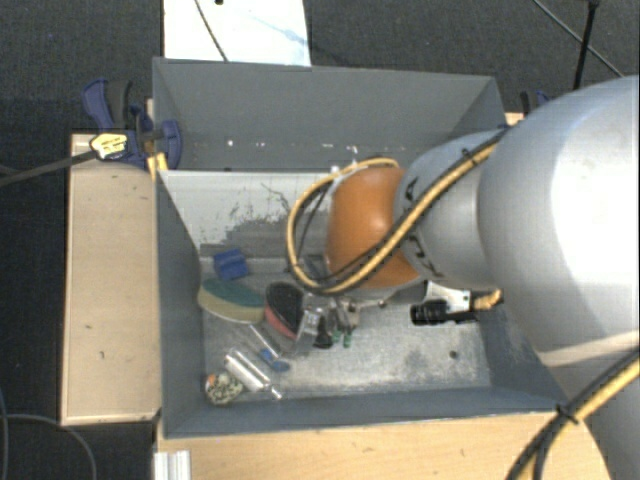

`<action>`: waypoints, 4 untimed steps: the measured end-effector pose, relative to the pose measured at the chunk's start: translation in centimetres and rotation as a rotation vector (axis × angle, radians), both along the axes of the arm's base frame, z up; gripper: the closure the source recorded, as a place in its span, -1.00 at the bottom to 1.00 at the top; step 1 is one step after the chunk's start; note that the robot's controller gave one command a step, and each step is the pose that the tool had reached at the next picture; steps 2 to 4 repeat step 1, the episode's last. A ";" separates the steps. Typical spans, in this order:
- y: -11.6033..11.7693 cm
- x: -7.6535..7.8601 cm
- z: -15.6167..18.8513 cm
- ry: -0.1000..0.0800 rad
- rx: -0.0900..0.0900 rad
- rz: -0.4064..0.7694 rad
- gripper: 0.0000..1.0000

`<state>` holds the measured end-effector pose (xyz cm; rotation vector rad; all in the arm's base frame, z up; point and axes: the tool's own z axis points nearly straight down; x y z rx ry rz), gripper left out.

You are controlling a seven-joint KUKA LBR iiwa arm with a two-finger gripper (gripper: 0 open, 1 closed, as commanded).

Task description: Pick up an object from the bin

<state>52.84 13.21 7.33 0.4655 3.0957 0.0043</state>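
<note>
Hanging claw (325,330) just beside black-and-red oval thing (283,308), long axis front-to-back

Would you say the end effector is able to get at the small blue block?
Probably yes: the blue block lies uncovered by the bin's left wall, and the end effector is close by.

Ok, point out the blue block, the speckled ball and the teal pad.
blue block (230,264), camera view, top face
speckled ball (222,388), camera view, its middle
teal pad (235,296), camera view, teal top
</note>
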 end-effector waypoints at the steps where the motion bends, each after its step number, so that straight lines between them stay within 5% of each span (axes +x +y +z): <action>1: -0.1 -1.2 15.6 0.004 0.002 -0.011 1.00; 4: -0.1 -1.2 15.6 0.004 0.002 -0.011 1.00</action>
